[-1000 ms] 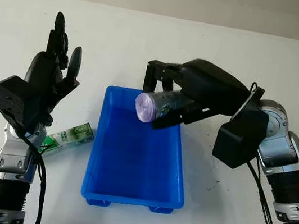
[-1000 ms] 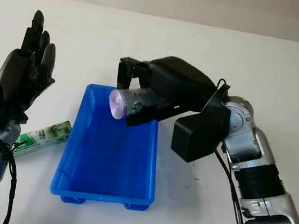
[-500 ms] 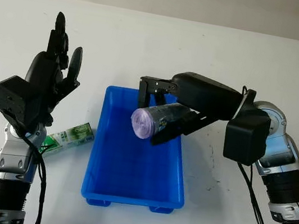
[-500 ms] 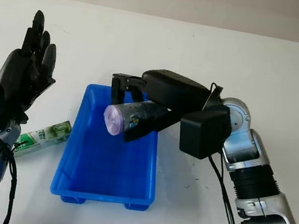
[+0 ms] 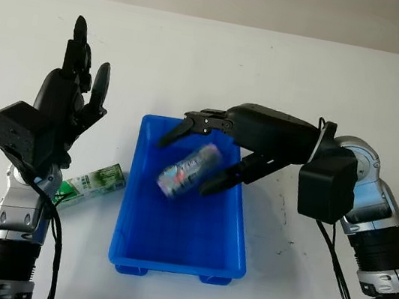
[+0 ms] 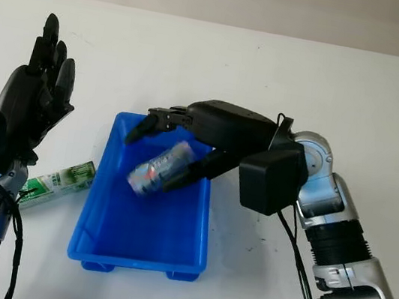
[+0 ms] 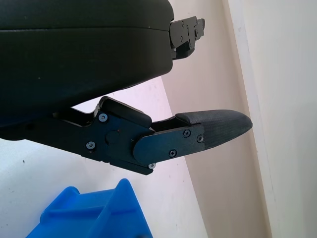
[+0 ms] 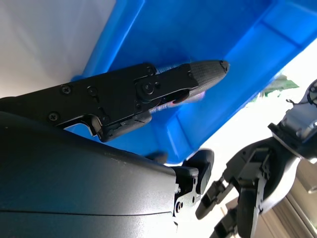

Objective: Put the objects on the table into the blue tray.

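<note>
A cylindrical can with a pale purple end (image 5: 187, 170) is tilted and blurred inside the blue tray (image 5: 129, 210), free of any grasp. My right hand (image 5: 207, 148) hovers open just above it over the tray's far half, fingers (image 8: 198, 74) on either side of the can without holding it. A green packet (image 5: 92, 180) lies on the white table just left of the tray. My left hand (image 5: 67, 98) is raised, open, above and left of that packet, with one of its fingers (image 7: 208, 131) seen close up.
The white table (image 5: 310, 76) stretches out behind and to the right of the tray. The tray's corner (image 7: 99, 218) sits near my left hand. The right forearm (image 5: 371, 215) comes in from the right side.
My right hand lowered the can over the tray, then opened and let it go; the can dropped toward the tray floor and tipped. The left hand stayed still.
</note>
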{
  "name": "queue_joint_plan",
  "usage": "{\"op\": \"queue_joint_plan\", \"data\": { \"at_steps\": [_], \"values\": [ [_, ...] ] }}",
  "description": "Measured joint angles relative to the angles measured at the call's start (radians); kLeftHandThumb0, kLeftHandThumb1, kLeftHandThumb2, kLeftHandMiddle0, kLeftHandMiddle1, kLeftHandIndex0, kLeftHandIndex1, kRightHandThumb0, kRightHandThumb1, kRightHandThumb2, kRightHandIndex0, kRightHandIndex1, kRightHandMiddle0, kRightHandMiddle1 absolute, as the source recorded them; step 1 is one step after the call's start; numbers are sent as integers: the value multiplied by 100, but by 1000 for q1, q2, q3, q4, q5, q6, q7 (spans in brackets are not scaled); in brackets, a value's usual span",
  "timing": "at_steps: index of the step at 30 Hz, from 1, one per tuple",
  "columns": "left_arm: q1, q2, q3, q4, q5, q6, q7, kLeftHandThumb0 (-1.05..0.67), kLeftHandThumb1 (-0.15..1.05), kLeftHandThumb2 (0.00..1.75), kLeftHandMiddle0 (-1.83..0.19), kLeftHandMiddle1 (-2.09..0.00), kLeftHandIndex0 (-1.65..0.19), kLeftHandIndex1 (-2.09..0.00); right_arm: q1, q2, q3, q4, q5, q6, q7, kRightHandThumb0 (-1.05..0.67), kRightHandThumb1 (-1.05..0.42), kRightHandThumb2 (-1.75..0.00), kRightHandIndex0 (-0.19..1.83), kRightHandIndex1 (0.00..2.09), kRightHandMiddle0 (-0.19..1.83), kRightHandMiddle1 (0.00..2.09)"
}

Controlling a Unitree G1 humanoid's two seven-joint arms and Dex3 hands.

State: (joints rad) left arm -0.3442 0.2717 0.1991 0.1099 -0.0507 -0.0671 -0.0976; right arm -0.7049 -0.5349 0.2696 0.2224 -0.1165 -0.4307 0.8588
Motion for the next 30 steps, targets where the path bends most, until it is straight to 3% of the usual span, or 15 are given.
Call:
{"op": "queue_joint_plan", "data": {
  "at_steps": [5, 11, 21, 25, 30],
  "values": [
    [0, 0, -1, 0, 1, 0, 1, -80, 105, 64, 19, 0, 19, 0, 3, -1, 0, -3, -14, -3, 1, -84, -105, -23, -18, 0, -15, 8],
    [0, 0, -1, 0, 1, 0, 1, -80, 105, 64, 19, 0, 19, 0, 21, 0, -12, -7, -6, 13, -35, -87, -105, -34, -19, 0, -19, 0],
    [0, -2, -2, -3, 0, 0, 2, -79, 105, 63, 19, 0, 19, 0, 143, 67, -167, -6, 84, 150, -261, -89, -105, -56, -19, 0, -19, 0],
    [0, -6, -3, -3, -1, 0, 5, -79, 105, 63, 19, 0, 19, 0, 178, 95, -216, -1, 95, 209, -352, -82, -105, -63, -19, 0, -19, 0],
    [1, -9, -4, -5, 1, 0, 11, -79, 105, 62, 19, 0, 19, 0, 232, 167, -295, 4, 167, 367, -473, -79, -105, -63, -19, 0, -19, 0]
  ]
}}
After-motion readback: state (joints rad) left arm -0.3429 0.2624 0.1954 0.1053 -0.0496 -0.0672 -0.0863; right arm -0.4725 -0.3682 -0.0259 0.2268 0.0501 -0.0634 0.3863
